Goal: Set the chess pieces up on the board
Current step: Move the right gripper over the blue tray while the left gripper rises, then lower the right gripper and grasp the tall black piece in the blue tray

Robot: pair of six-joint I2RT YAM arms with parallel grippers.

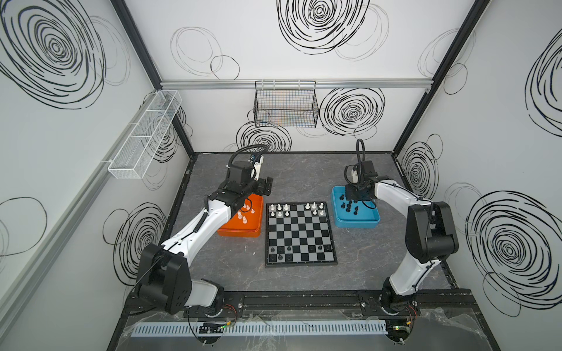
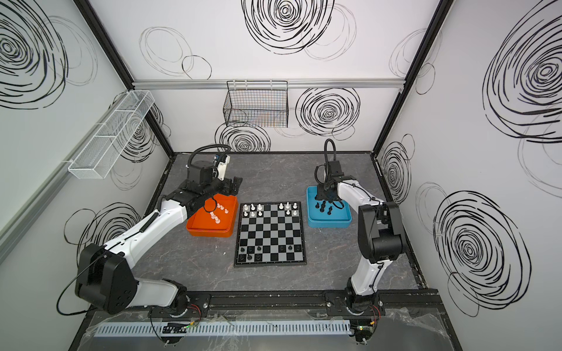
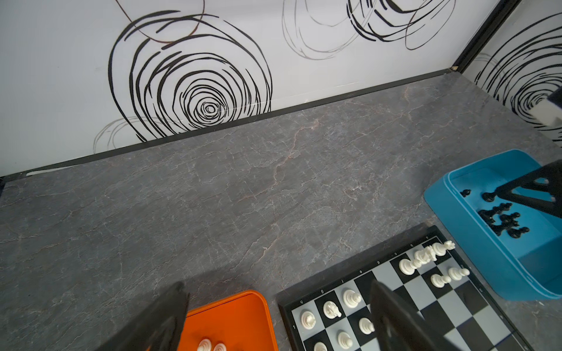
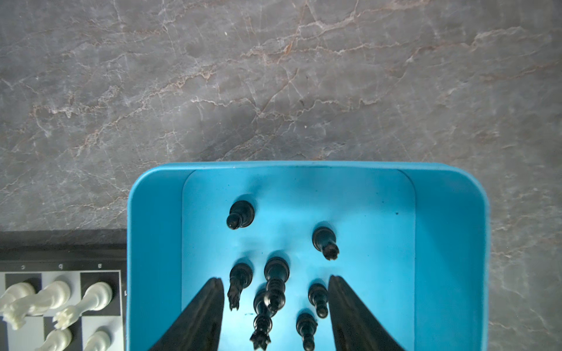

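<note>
Black-and-grey board [image 1: 299, 234] roughly half set: white pieces [image 1: 286, 208] on far rows, black pieces [image 1: 280, 249] near. Others in orange tray [image 1: 238, 233], blue tray [image 1: 357, 224]. Left end effector [image 1: 268, 186] wide open, empty; right end effector [image 4: 275, 278] part open in blue tray, gripping nothing.

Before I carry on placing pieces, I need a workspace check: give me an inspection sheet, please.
Surface: grey marbled tabletop.
Job's things: board between two trays; white pieces on far rows, black pieces on near rows; orange tray holds more white, blue tray more black.
Clutter: nothing seen.
End effectors: left end effector open, empty, near the orange tray's far edge; right end effector open, inside the blue tray, astride black pieces.
Cables: black cable loops above both wrists.
Surroundings: wire basket on back wall, mesh rack on side wall.
</note>
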